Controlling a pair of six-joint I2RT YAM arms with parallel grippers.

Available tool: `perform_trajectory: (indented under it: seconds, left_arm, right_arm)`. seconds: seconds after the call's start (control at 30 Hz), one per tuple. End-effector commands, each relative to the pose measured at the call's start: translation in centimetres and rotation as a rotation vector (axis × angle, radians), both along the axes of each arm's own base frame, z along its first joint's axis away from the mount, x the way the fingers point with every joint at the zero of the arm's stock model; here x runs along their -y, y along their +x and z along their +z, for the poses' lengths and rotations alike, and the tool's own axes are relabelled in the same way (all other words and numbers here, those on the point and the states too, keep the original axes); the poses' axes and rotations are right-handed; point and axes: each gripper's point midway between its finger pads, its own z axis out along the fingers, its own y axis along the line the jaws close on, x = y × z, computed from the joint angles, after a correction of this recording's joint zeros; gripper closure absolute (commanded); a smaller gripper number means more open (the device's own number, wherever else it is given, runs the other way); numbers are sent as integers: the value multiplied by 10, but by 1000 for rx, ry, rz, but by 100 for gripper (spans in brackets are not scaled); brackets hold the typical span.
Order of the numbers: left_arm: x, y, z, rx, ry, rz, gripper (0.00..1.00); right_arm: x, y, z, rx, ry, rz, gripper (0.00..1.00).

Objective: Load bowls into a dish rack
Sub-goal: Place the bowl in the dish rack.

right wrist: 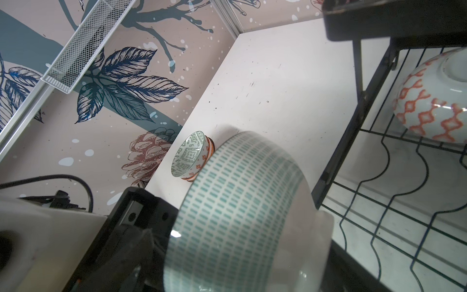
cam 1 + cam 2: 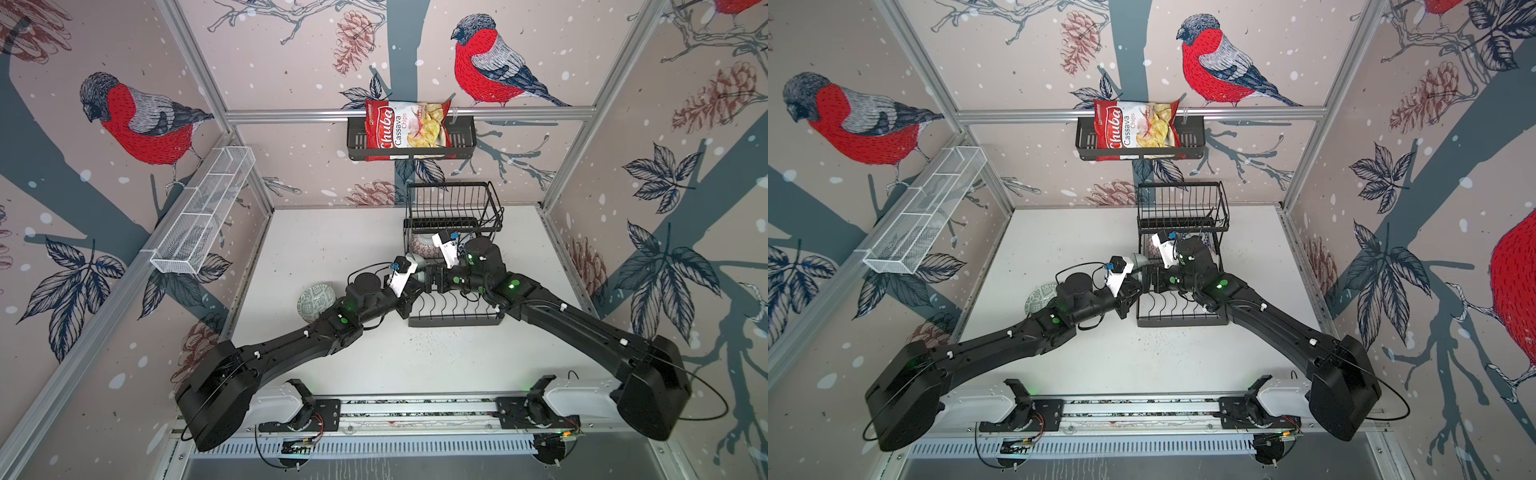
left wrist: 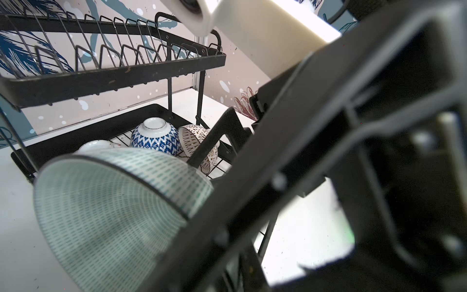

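A teal-dashed bowl (image 3: 113, 202) hangs tilted beside the near-left corner of the black wire dish rack (image 2: 457, 320). My left gripper (image 2: 417, 282) is shut on its rim. My right gripper (image 2: 432, 277) faces it from the rack side, jaws wide around the same bowl (image 1: 240, 215); one of its fingers (image 3: 217, 134) lies past the bowl's far edge. Upside down on the rack's base sit an orange-red bowl (image 1: 429, 101), a blue bowl (image 3: 155, 136) and a speckled bowl (image 3: 199, 141). On the table to the left, a green-patterned bowl (image 2: 316, 301) stands upright.
The rack's raised basket (image 2: 453, 208) overhangs the back of its base. A black wall basket with a chips bag (image 2: 411, 133) hangs on the back wall. A long white mesh tray (image 2: 203, 212) is fixed on the left wall.
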Motion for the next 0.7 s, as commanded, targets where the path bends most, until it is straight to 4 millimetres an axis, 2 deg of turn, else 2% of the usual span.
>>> perform_trajectory:
  seconds: [0.0,0.23,0.3,0.47,0.67]
  left_arm:
    - [5,-1,28,77,-74,-24,100]
    - [2,-2,32,89,-86,-19,100]
    - [1,-1,31,88,-84,-15,100]
    - [1,0,27,81,-78,-6,100]
    - [1,3,23,74,-70,6,100]
  right_arm:
    - [-6,-1,10,20,28,20,6]
    - [-6,2,4,4,17,11,10]
    - [-6,3,3,2,14,6,16]
    - [-5,4,5,4,15,0,19]
    - [-2,7,7,14,6,-24,35]
